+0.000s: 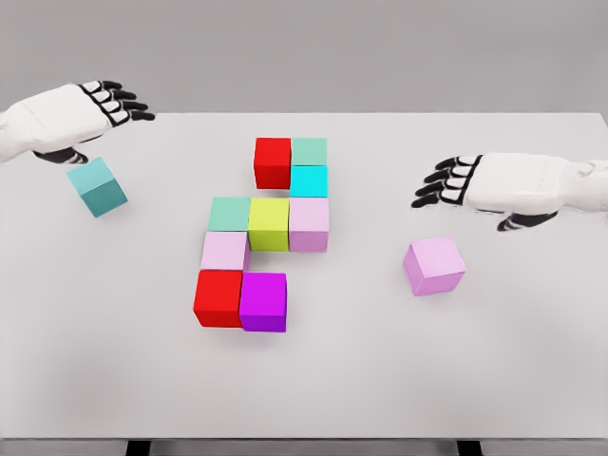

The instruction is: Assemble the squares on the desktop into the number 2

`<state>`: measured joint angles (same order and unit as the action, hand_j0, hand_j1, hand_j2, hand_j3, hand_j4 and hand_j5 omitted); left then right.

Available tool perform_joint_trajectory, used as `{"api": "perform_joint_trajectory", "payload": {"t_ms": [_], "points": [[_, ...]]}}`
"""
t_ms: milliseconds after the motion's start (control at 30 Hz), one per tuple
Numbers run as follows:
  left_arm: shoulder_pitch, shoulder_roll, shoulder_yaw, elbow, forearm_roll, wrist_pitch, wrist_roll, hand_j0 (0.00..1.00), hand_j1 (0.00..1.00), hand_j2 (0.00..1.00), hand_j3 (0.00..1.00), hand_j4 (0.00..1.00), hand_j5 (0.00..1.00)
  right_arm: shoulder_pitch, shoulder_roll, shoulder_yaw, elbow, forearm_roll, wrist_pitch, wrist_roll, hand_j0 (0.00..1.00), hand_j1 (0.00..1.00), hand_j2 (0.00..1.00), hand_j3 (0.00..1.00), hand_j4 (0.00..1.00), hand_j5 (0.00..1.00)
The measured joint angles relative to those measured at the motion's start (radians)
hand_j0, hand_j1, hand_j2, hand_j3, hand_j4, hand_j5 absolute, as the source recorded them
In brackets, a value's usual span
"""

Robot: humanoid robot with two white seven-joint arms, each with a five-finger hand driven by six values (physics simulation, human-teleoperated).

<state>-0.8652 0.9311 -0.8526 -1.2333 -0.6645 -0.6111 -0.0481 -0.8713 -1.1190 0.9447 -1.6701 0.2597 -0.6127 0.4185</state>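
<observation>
Nearest, the magenta cube (263, 301) ends the unfinished figure. Right of it lies the loose pink cube (435, 266), far left the teal cube (97, 186). Both the left hand (100, 106) and the right hand (465, 182) have relaxed, empty fingers; a careless push could scatter the figure.

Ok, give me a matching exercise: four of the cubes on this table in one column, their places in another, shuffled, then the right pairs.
Things:
1. Loose teal cube
2. Loose pink cube
3. Magenta cube
4. Cyan cube

Places:
A. Bottom row of the group, right of a red cube
B. Apart from the group, below the right hand
C. Second row of the group, under a mint-green cube
D. Apart from the group, just below the left hand

Pairs: 1-D, 2-B, 3-A, 4-C
</observation>
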Motion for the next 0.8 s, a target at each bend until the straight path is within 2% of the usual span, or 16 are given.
{"api": "perform_joint_trajectory", "payload": {"t_ms": [167,267,367,600,800], "points": [[-0.057,0.003,-0.052,0.028,0.005,0.000,0.000,1.00,1.00,1.00,1.00,1.00,1.00,-0.005,0.004,0.038,0.029,-0.060,0.000,0.017,0.99,0.99,0.99,0.99,0.99,0.99],[-0.064,0.017,-0.074,0.037,0.005,0.000,0.000,1.00,1.00,1.00,1.00,1.00,1.00,-0.005,0.038,0.072,0.056,-0.060,0.000,0.061,0.99,0.99,0.99,0.99,0.99,0.99],[-0.107,0.024,-0.120,0.047,0.004,0.000,0.000,1.00,1.00,1.00,1.00,1.00,1.00,-0.005,0.062,0.085,0.076,-0.036,0.000,0.090,0.99,0.99,0.99,0.99,0.99,0.99],[-0.112,0.023,-0.183,0.085,0.013,0.000,0.000,1.00,1.00,1.00,1.00,1.00,1.00,-0.020,0.077,0.091,0.075,0.002,0.000,0.106,0.99,0.99,0.99,0.99,0.99,0.99],[-0.114,0.021,-0.230,0.132,0.096,0.000,0.001,1.00,1.00,1.00,1.00,1.00,1.00,-0.017,0.094,0.095,0.042,0.028,0.000,0.109,0.99,0.99,0.99,0.99,0.99,0.99]]}}
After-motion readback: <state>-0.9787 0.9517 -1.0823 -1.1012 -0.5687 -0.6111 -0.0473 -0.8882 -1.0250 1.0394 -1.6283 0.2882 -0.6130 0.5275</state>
